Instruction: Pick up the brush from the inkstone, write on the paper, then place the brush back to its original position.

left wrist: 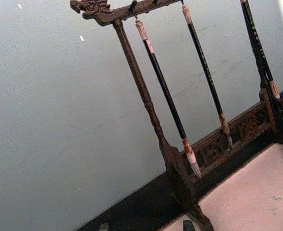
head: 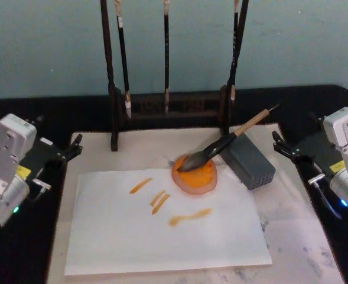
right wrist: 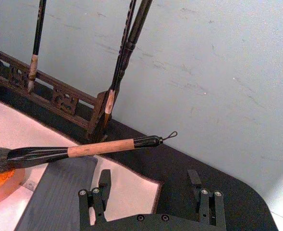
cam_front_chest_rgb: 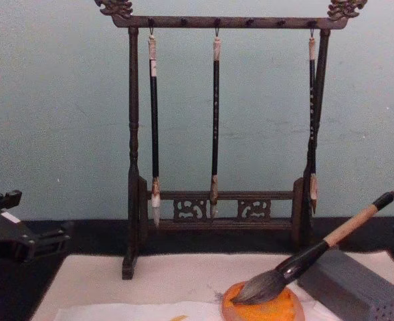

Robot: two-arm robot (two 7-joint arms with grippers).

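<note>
The brush (head: 233,139) lies at a slant, its dark tuft resting on the round orange inkstone (head: 200,180) and its tan shaft leaning on a grey block. The chest view shows the brush (cam_front_chest_rgb: 317,251) angled up from the inkstone (cam_front_chest_rgb: 263,311). The white paper (head: 162,236) lies in front of the inkstone and carries several orange strokes. My left gripper (head: 74,148) sits at the mat's left edge, open and holding nothing. My right gripper (head: 282,147) stands right of the block, open and holding nothing. From the right wrist, the right gripper (right wrist: 149,177) is short of the brush (right wrist: 98,148).
A grey perforated block (head: 253,163) stands right of the inkstone and props the brush shaft. A dark wooden stand (head: 168,109) with three thin hanging brushes rises behind. The beige mat (head: 303,236) lies on a black table, with bare mat right of the paper.
</note>
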